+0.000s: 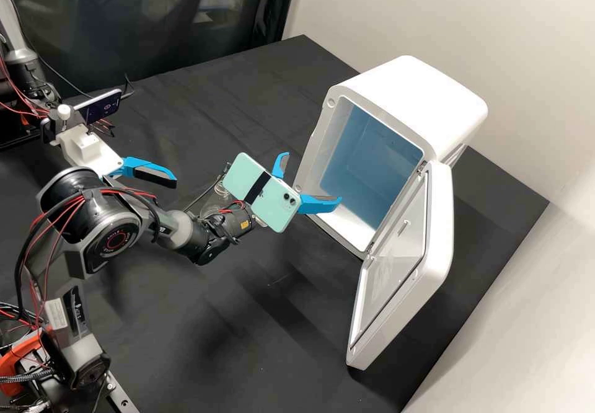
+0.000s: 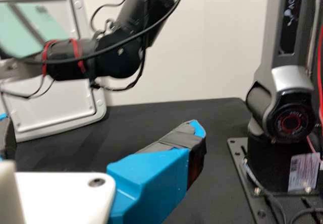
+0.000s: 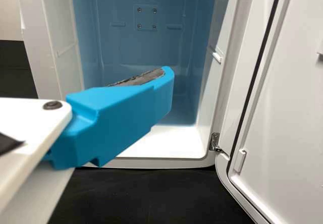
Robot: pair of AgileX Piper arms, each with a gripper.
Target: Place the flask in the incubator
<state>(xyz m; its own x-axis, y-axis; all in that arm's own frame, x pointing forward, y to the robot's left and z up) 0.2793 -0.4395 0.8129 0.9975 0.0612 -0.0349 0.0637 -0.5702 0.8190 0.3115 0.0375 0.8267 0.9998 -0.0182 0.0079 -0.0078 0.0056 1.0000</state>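
Now, incubator: white box with a blue inside, its door swung wide open.
flask: what looks like a clear glass vessel standing on the bench, well short of the incubator's mouth. It is partly hidden by the phone strapped to the wrist, so its outline is hard to make out.
right gripper: just before the incubator's mouth, its 2 fingers spread wide with nothing between them.
left gripper: far from the incubator, beyond the flask, fingers apart and empty.
handling: probably light, rigid, smooth and breakable. Glass slips on hard pads, so it wants a firm but gentle squeeze.
hold: likely at the neck, or low round the body, kept upright.
step: the flask is not yet taken up, and the whole carry into the incubator remains.
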